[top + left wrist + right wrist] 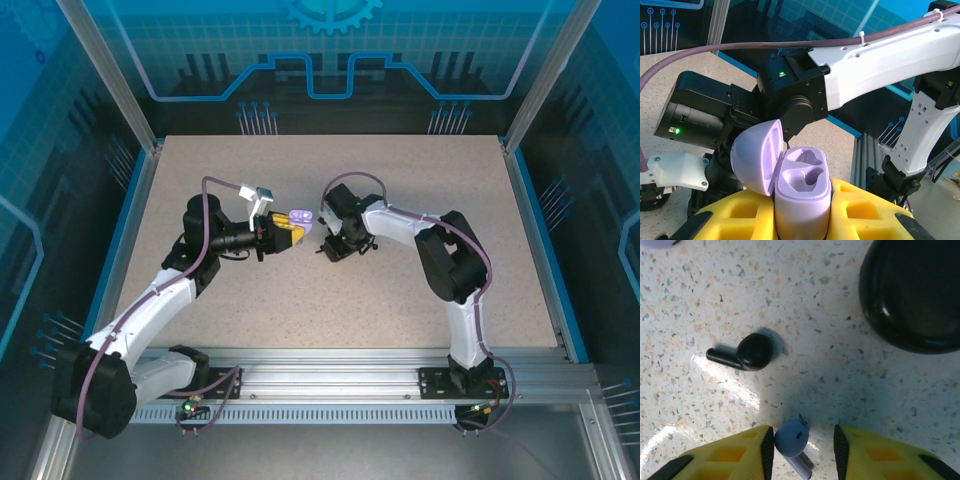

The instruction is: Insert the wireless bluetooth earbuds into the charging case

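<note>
Table [430,200]: speckled, carrying the loose pieces.
Charging case [802,197]: lavender, bottom centre of the left wrist view. Its lid [756,159] stands open to the left and both sockets are empty.
Left tool [285,230]: clamped on the case's lower body.
Black round object [915,290]: upper right of the right wrist view, on the table.
Right tool [803,440]: partly open and straddling the lavender earbud [791,438] at bottom centre. A gap shows on the right side, so nothing is gripped.
Black earbud [754,351]: left of centre, lying on the table apart from the tool.
Handling: the earbud is probably very light, hard and slick, so it may squirt out. Pinch gently across the bulb, leaving the stem free.
</note>
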